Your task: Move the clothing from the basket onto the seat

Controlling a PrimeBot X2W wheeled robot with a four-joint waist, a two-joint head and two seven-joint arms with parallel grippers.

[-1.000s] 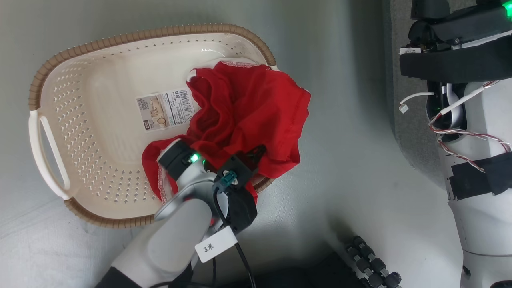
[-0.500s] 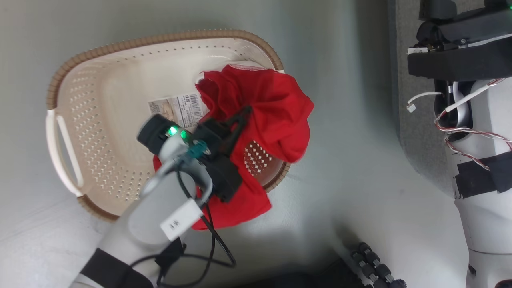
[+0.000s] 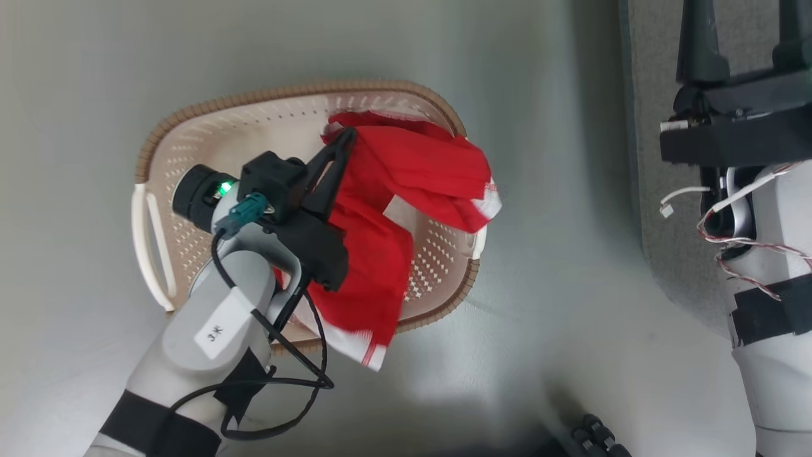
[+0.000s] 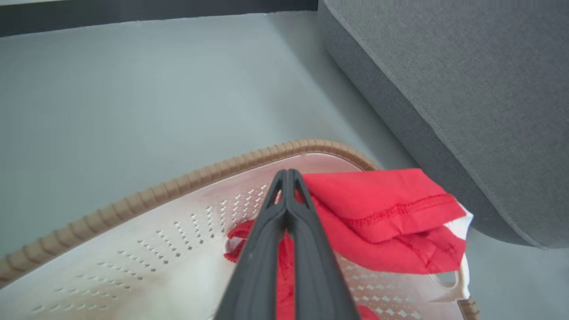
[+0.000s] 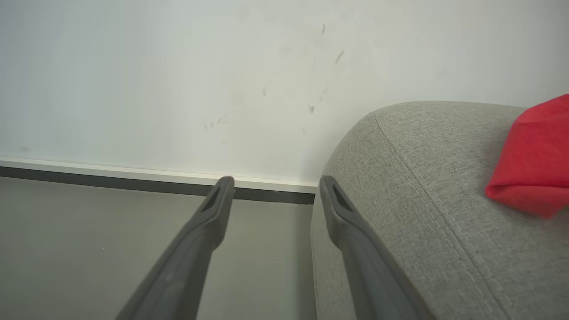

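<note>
My left gripper [image 3: 346,136] is shut on the red clothing [image 3: 406,184], which hangs from it above the cream basket [image 3: 285,92] with its brown rim. White trim shows at the cloth's lower edges. In the left wrist view the shut gripper [image 4: 288,174] pinches the red clothing [image 4: 378,200] over the basket [image 4: 178,184], and the grey seat [image 4: 466,89] rises to the right. My right gripper [image 5: 273,183] stands open and holds nothing, beside the seat's rounded corner [image 5: 422,200]. Another piece of red clothing [image 5: 533,155] lies on that seat.
The basket stands on pale grey floor [image 3: 545,285]. My right arm's white body with loose wires [image 3: 755,209] fills the right side, in front of the grey seat edge [image 3: 647,95]. A white wall with a dark baseboard [image 5: 133,184] lies ahead of the right gripper.
My left gripper has risen and swung up over the basket, drawing the red clothing up with it. The head camera has shifted, so the basket sits lower and further right in the picture.
</note>
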